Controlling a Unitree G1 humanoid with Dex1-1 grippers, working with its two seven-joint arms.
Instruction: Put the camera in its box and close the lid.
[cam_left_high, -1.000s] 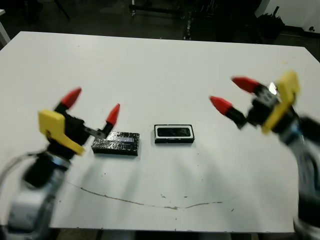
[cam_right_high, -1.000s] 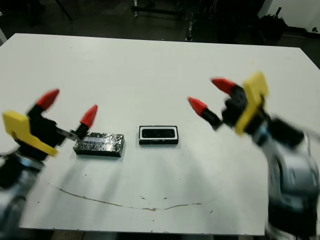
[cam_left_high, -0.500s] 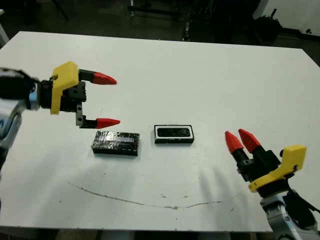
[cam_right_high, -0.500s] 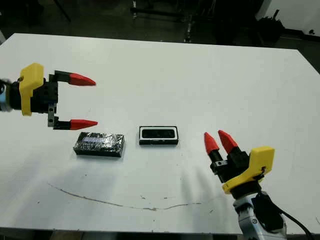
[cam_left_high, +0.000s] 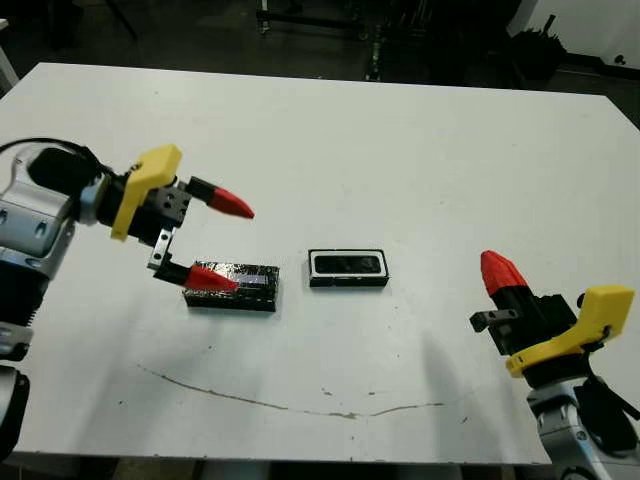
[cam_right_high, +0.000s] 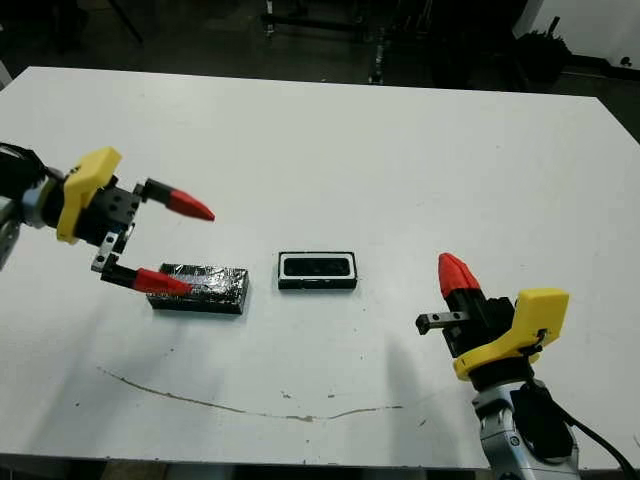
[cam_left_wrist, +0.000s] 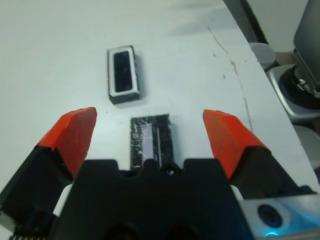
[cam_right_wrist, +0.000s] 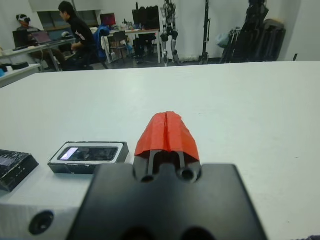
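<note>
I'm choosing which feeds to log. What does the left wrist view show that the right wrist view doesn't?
Only the left wrist view shows the open left gripper straddling the whole glossy lid, plus the table's edge.

Only the right wrist view shows the shut right gripper, people at desks beyond the table, and just a corner of the lid.

Both show the box with a dark object inside, on the white table.
</note>
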